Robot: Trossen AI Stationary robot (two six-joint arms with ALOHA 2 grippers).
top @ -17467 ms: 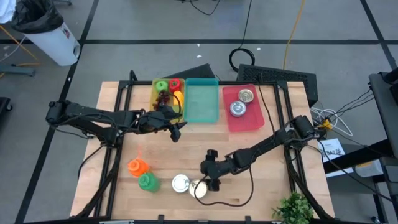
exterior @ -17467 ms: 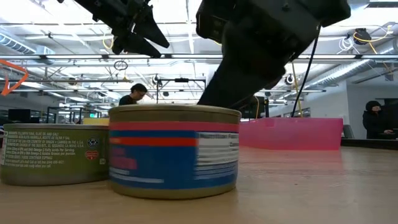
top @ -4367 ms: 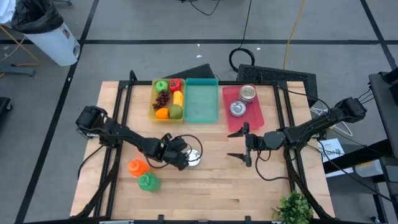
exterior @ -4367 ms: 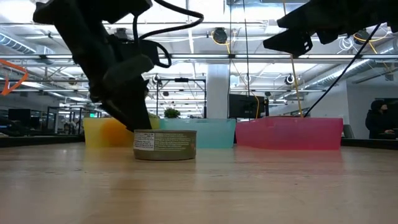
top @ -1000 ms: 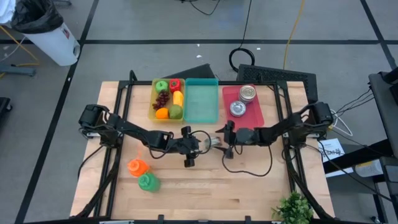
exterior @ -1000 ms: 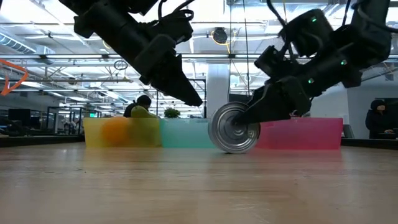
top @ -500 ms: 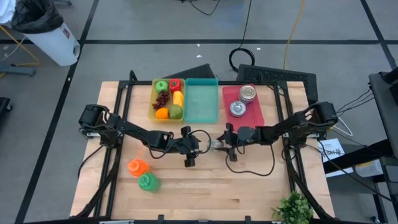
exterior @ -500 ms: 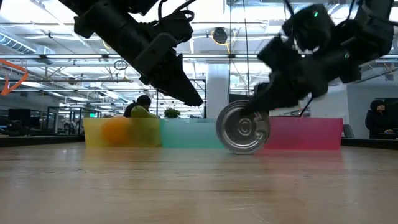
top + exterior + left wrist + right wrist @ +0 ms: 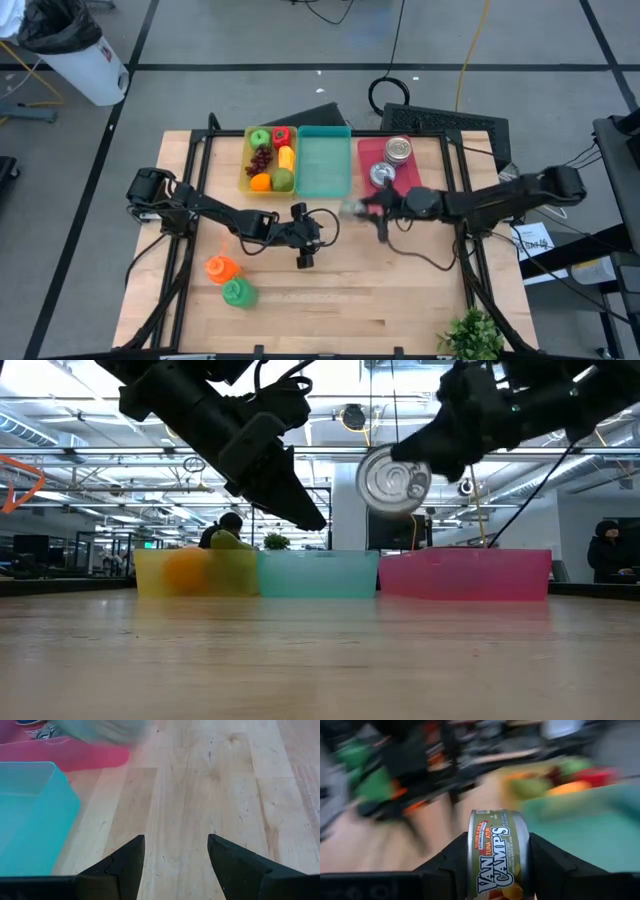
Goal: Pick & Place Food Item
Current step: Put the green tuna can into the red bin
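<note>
The carry was the step in hand: the right gripper (image 9: 497, 862) was clamped on the tuna can (image 9: 496, 854), its two fingers pressed to the flat ends so that the can rode on edge with the label showing between them in the right wrist view. In the low view the can (image 9: 393, 480) hung well clear of the tabletop, level with the upper part of the picture and above the row of bins. From above, the can (image 9: 354, 208) showed only as a blur at the tip of the right arm, just beside the near corner of the pink bin (image 9: 411, 198) and close to the teal bin (image 9: 325, 172) — over bare wood, not yet over either one. Three cans (image 9: 389, 163) already lay in the pink bin, which looked like the likely home for this one. The left gripper (image 9: 175, 852) hovered near the table's middle with its fingers spread and nothing between them, apparently waiting. The next move, as I judged it, called for swinging the can over the pink bin's open end, clearing its wall and the three cans inside, then lowering before letting go — a can held on edge could roll once freed.
</note>
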